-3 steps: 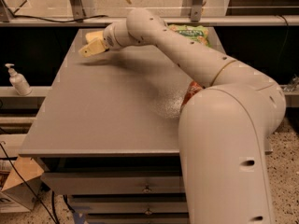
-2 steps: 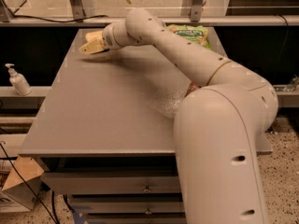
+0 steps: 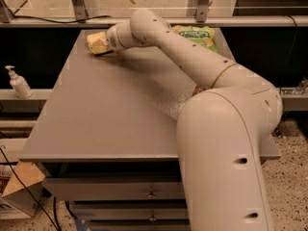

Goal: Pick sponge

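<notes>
A: Starting at the left edge, what is there?

B: A white pump bottle [image 3: 18, 83] on a low ledge, mid-left, and a cardboard box [image 3: 18, 189] on the floor in the lower left corner.

A: And the sponge?

B: The sponge [image 3: 95, 41] is in the upper left of the frame, on the far left corner of the grey worktop [image 3: 106, 114]. It reads as a pale yellow block, thick, soft at the corners.

A: Where is the gripper?

B: The gripper [image 3: 101, 45] is right on it, at the tip of the arm [image 3: 192, 61], low over the worktop. It is partly open and closing, but its cream colour blends with the sponge, so I cannot tell whether it has hold of the block.

A: Further right?

B: A green snack bag [image 3: 196, 34] lies at the worktop's far edge, upper centre, partly behind the arm. The arm runs down to its bulky base section [image 3: 226, 167] in the lower right. Drawers [image 3: 120, 190] sit under the worktop.
</notes>
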You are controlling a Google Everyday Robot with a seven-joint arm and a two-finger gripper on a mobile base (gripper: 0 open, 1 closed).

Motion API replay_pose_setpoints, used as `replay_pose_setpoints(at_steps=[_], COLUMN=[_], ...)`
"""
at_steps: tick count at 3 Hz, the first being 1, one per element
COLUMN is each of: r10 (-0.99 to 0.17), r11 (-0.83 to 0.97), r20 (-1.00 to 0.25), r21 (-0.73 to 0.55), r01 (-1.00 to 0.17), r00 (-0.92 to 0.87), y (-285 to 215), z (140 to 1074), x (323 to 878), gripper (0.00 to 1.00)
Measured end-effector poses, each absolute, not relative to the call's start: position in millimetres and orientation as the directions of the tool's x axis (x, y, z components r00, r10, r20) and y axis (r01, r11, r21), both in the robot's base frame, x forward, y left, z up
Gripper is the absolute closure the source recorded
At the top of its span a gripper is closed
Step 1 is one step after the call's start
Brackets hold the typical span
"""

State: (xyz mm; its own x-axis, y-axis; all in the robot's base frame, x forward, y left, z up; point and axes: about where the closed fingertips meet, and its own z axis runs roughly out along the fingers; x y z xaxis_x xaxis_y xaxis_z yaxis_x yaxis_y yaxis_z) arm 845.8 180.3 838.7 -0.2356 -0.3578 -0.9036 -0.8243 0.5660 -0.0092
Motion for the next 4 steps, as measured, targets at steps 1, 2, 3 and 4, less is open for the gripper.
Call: replay_pose_setpoints(at_steps=[1, 2, 3, 4], r10=[-0.37, -0.389, -0.43, -0.392], r11=[0.556, 0.511, 0.445, 0.399], r20=[-0.903, -0.911, -0.902, -0.908], r21=[-0.027, -0.093, -0.23, -0.31], r01=[-0.831, -0.854, -0.865, -0.863], r00=[-0.218, -0.134, 0.018, 0.145], y=[177, 171, 154, 134], z=[846, 890, 963, 1029], x=[840, 827, 807, 787], gripper=[0.87, 1.0, 1.0, 1.0])
